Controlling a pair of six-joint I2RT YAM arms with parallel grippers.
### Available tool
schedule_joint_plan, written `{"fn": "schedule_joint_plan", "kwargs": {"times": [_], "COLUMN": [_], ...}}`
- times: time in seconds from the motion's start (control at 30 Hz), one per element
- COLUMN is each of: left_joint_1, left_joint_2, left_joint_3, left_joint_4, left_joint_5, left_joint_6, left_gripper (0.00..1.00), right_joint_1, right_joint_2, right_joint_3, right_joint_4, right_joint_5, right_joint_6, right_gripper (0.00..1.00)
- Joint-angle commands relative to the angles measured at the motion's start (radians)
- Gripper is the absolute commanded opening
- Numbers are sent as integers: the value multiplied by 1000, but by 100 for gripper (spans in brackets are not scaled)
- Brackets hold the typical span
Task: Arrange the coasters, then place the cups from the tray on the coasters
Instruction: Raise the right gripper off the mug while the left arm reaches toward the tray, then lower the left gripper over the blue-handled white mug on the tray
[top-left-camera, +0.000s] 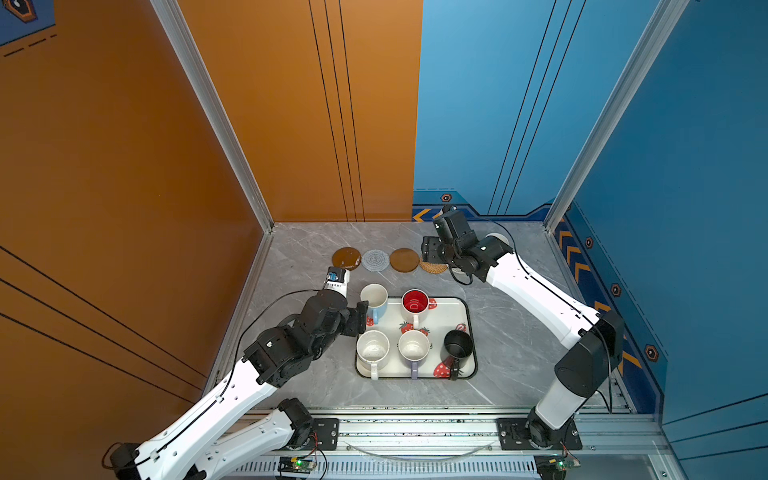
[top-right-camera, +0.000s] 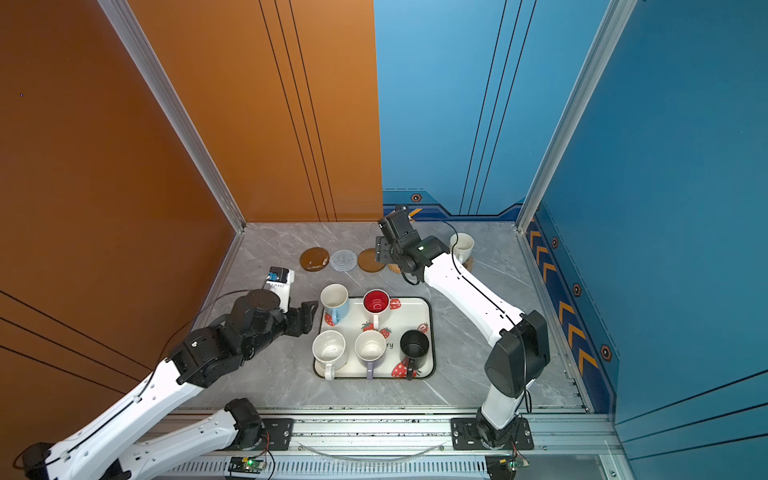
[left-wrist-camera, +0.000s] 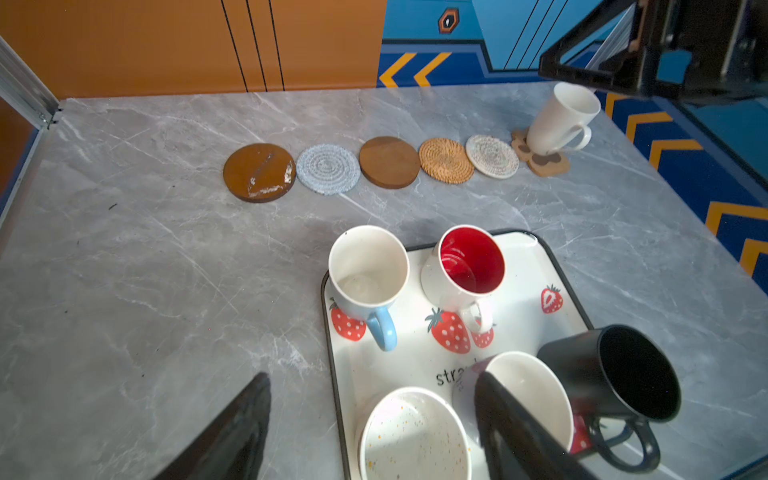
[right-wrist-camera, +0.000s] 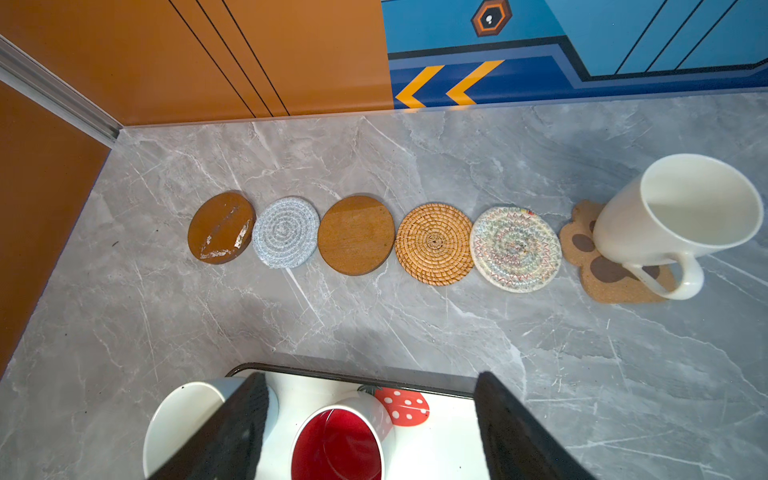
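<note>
The left gripper and right gripper have empty fingers apart; a light blue handled ceramic mug stands just beside the left fingers.

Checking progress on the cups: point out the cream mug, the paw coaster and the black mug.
cream mug (right-wrist-camera: 627, 235), right wrist view, on its outer wall.
paw coaster (right-wrist-camera: 611, 286), right wrist view, on bare cork beside the mug.
black mug (left-wrist-camera: 582, 370), left wrist view, on its outer wall.

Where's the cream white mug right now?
In a top view the cream white mug sits on the paw-print coaster at the row's right end, behind the right arm.
</note>
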Motion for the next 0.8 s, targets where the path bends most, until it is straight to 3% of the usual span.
{"fn": "schedule_joint_plan", "kwargs": {"times": [0.0,0.3,0.77], "left_joint_1": [-28,-91,-125], "left_joint_2": [-22,52,254], "left_joint_3": [33,100,150], "left_joint_4": [-94,-259,-254], "left_joint_5": [-47,-44,-17], "left_joint_6": [-18,-75,-107], "left_gripper": [78,78,81], "right_joint_1": [13,46,49], "right_joint_2": [12,-12,-81], "right_joint_3": [-9,-47,-153], "right_joint_4": [-18,11,123], "right_joint_5": [62,77,62], "right_joint_6": [17,0,-5], "right_gripper": [77,77,76]}}
